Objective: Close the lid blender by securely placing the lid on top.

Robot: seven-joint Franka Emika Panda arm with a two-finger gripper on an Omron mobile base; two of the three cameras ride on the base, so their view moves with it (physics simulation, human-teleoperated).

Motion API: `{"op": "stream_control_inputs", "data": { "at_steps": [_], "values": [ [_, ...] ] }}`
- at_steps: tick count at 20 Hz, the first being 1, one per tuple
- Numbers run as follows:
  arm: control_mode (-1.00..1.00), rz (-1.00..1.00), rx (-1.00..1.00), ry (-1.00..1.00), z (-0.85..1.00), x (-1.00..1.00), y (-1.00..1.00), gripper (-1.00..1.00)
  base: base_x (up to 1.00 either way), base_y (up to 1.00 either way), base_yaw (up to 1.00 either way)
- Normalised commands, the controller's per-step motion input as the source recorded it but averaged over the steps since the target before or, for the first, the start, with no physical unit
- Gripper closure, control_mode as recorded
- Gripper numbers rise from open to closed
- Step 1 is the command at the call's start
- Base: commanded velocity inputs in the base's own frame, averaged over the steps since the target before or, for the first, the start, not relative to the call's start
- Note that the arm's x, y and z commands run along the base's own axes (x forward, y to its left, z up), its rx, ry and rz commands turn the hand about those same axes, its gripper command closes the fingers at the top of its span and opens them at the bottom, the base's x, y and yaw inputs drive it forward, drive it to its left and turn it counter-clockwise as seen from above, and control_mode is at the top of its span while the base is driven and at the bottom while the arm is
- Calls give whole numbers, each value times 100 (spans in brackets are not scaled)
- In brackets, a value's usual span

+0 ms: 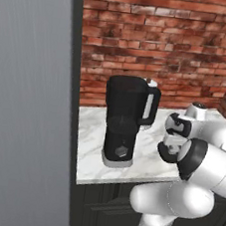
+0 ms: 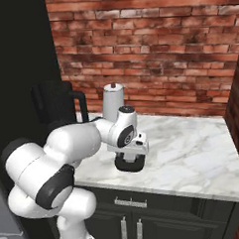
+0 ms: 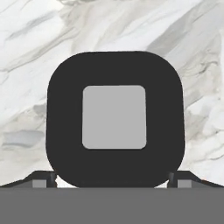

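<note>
- Gripper (image 3: 113, 178), fingers spread, straddles the lid (image 3: 114, 119) lying flat on the marble counter (image 3: 183, 39).
- Risk: an off-centre pinch could tilt the lid, seating it askew on the blender (image 1: 126, 120).

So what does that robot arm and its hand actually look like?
The arm is built from thick, rounded, glossy white segments joined by dark bands, with black round caps at some joints. No loose cables are visible. The hand is a pale boxy block at the arm's end, and its two small dark fingertips have light grey pads.
</note>
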Motion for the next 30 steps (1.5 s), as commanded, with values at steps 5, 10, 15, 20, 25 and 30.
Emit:
{"op": "stream_control_inputs", "data": {
  "at_steps": [5,10,15,20,25,30],
  "values": [
    [-100,0,0,4,-20,18,0,-100,0,0,0],
    [-100,0,0,5,-23,13,6,-100,0,0,0],
    [-100,0,0,4,-16,16,3,-100,0,0,0],
    [-100,0,0,1,-14,20,0,-100,0,0,0],
    [-100,0,0,0,-17,12,0,-100,0,0,0],
    [-100,0,0,1,-36,3,0,100,0,0,0]
  ]
}}
